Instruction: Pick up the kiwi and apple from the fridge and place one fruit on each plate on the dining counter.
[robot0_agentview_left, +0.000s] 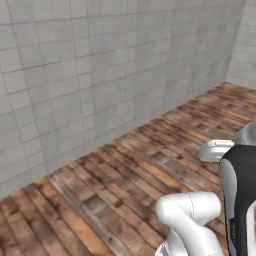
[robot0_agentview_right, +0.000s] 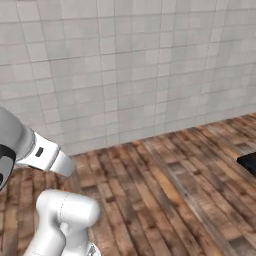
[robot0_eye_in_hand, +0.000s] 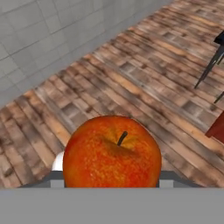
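the gripper (robot0_eye_in_hand: 112, 181) is closed partway around the apple (robot0_eye_in_hand: 112, 154), stem up, held high above the brown plank floor (robot0_eye_in_hand: 131, 83); grey tiled wall (robot0_agentview_left: 100, 65) beyond; dark chair legs (robot0_eye_in_hand: 209, 70) far right.

From behind the arm, left and right, we are looking forward and down at one shared stretch – plank floor (robot0_agentview_left: 125, 170) meeting tiled wall (robot0_agentview_right: 130, 65). From the hand we are looking along the gripper at that floor – the apple (robot0_eye_in_hand: 112, 151) very close
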